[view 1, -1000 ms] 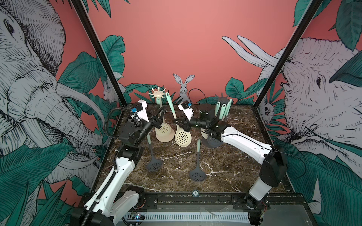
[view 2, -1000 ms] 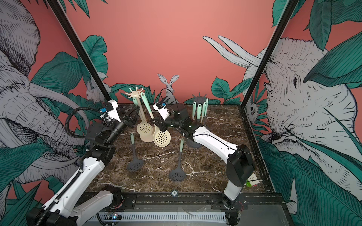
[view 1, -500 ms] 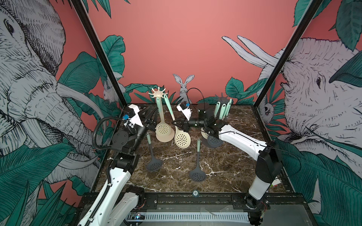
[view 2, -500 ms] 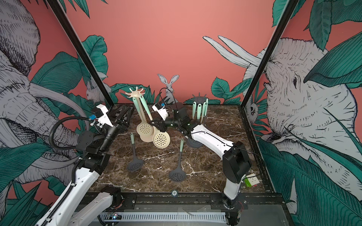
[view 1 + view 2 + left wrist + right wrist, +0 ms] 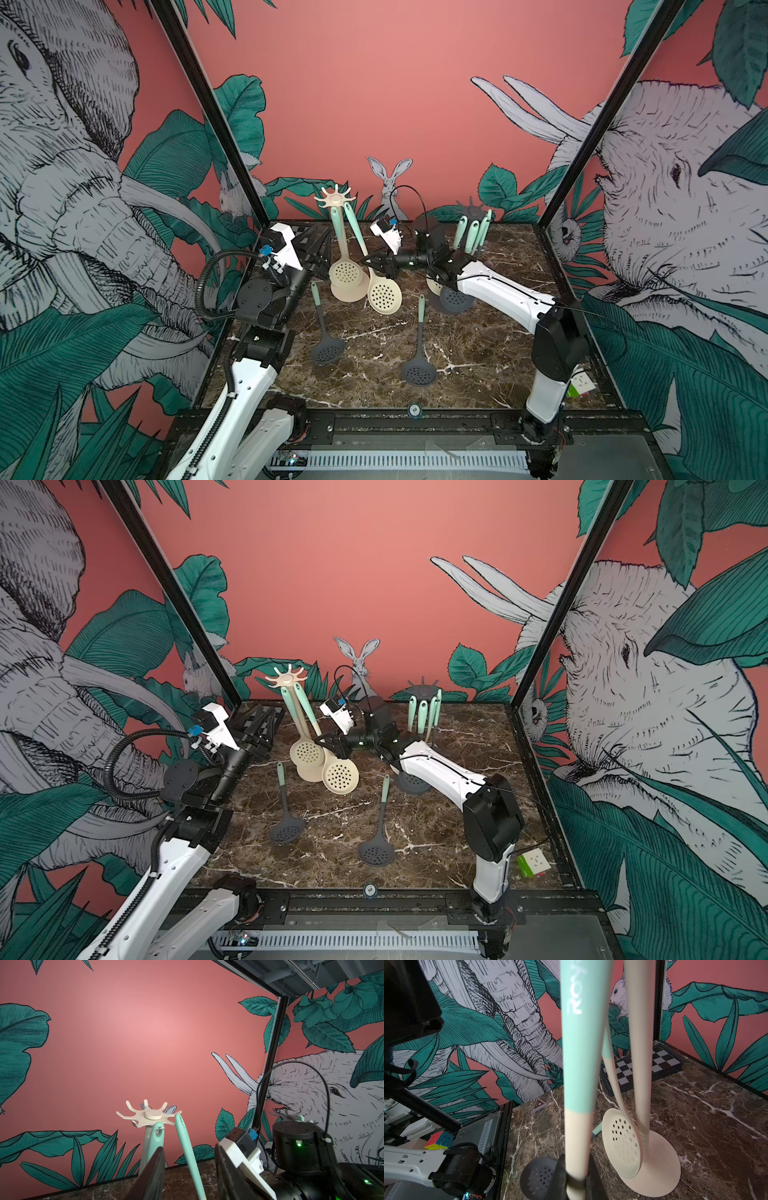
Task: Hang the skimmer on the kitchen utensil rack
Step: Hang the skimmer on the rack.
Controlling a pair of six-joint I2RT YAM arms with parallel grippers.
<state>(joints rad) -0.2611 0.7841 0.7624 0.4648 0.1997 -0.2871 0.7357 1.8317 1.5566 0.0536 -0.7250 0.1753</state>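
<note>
Wobble worries me: right gripper (image 5: 372, 262) clamps skimmer (image 5: 578, 1064) low, so tip may miss rack (image 5: 334, 200); left gripper (image 5: 189, 1147), nine o'clock, half-open, empty.

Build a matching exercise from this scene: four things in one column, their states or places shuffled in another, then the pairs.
1. right gripper
2. left gripper
3. cream utensil rack
4. dark skimmer by the left arm

A. lies flat on the marble table
B. open, gripping nothing
C. shut on a cream skimmer
D. stands at the back, bearing one hung skimmer

Pairs: 1-C, 2-B, 3-D, 4-A
</note>
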